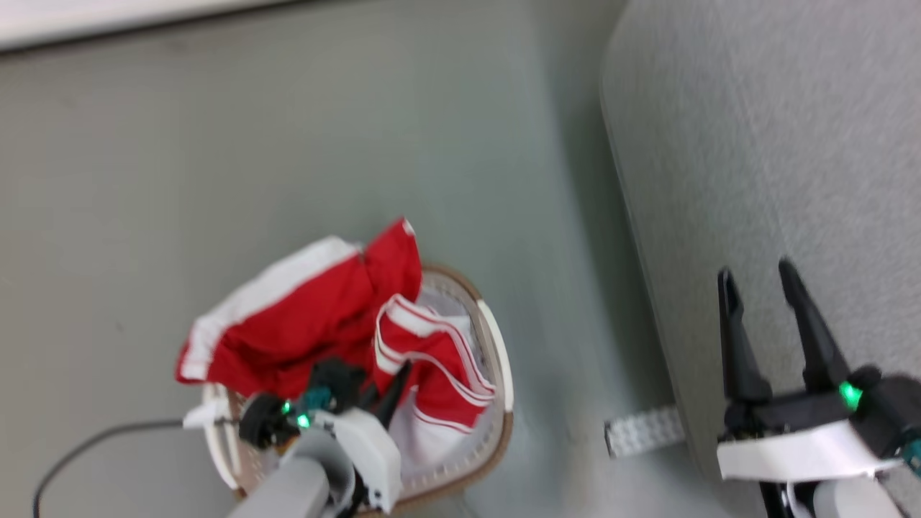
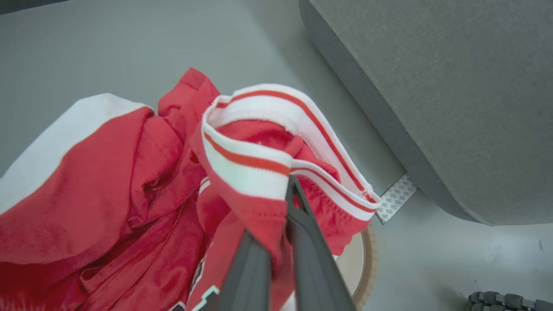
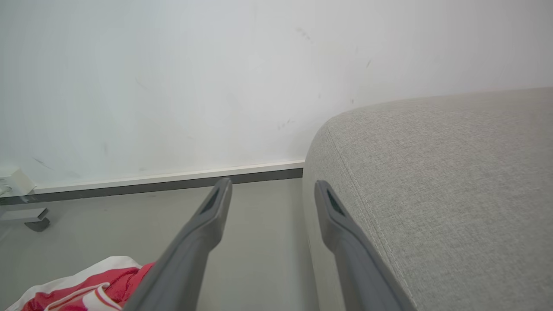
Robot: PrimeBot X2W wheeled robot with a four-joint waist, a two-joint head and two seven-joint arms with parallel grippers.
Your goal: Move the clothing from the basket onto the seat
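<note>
Clothing (image 1: pixel 309 324) all heaped in/over basket (image 1: pixel 501 360); none on seat (image 1: pixel 777 144) yet. L gripper (image 2: pixel 281 203) pinched shut on striped waistband, prob. mid-lift. R gripper (image 1: pixel 755 277) spread wide, empty, over seat edge.

The clothing (image 1: pixel 302 324), at the lower left of the head view, is bright red with a broad white band and thin red-and-white stripe trim. The basket (image 1: pixel 498 345) below it is off-white with rows of small holes, and its rim is brown. The seat (image 1: pixel 777 144), at the right, is plain grey fabric. The floor (image 1: pixel 288 129) is pale grey-green. The left claw (image 1: pixel 399 378) and the right claw (image 1: pixel 754 270) have dark grey fingers, white bodies and small green lights.
</note>
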